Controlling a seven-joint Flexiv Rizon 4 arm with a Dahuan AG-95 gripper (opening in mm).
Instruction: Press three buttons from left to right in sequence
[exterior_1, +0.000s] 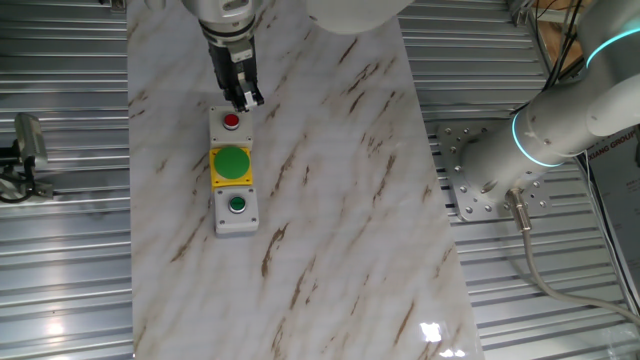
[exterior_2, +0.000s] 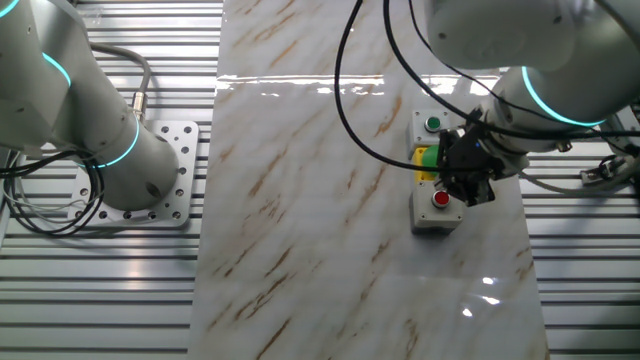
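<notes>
We are looking at a long marble-patterned counter (exterior_1: 330, 200) with brown veining, lying between ribbed metal panels. Three small boxes are sitting on it in a straight row, touching end to end. At one end is the grey box with the small red button (exterior_1: 231, 122) (exterior_2: 440, 199); in the middle is the yellow box with the large round green button (exterior_1: 232, 162) (exterior_2: 425, 158); at the other end is the grey box with the small green button (exterior_1: 237, 204) (exterior_2: 433, 124).

The dark two-finger tool (exterior_1: 246, 98) (exterior_2: 478, 192) is hanging on the white arm at the red-button end of the row. In one fixed view its tips are showing just beyond the edge of the red-button box, beside the button and not over it. In the other fixed view the tool is covering part of the yellow box and sitting just beside the red button. It is not touching the box. Its fingers are appearing as one dark mass, so we cannot tell whether they are parted or together.
</notes>
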